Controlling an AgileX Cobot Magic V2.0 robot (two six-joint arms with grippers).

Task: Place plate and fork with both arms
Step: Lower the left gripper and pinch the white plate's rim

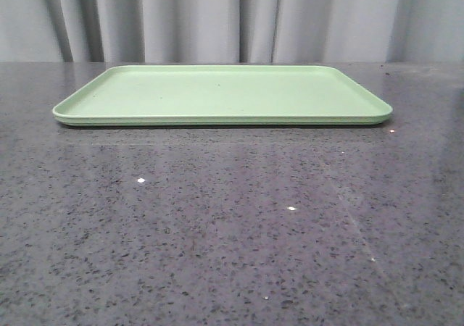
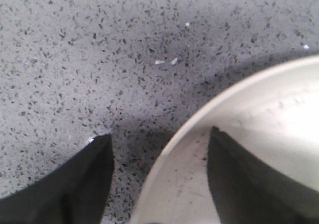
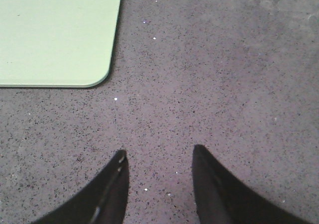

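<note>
The speckled grey stone tabletop [image 1: 232, 232] carries a flat rectangular pale green plastic tray [image 1: 225, 94], bare on top, towards the far side. The wide cream-white round plate [image 2: 279, 114] shows only in the left wrist view, where the left tool [image 2: 159, 149] stands apart, one finger over the plate's inside, one outside its rim. Closing squarely on that rim should give a secure lift. The right tool [image 3: 158, 157] hangs apart above bare stone near the tray's corner. No fork is in sight.
</note>
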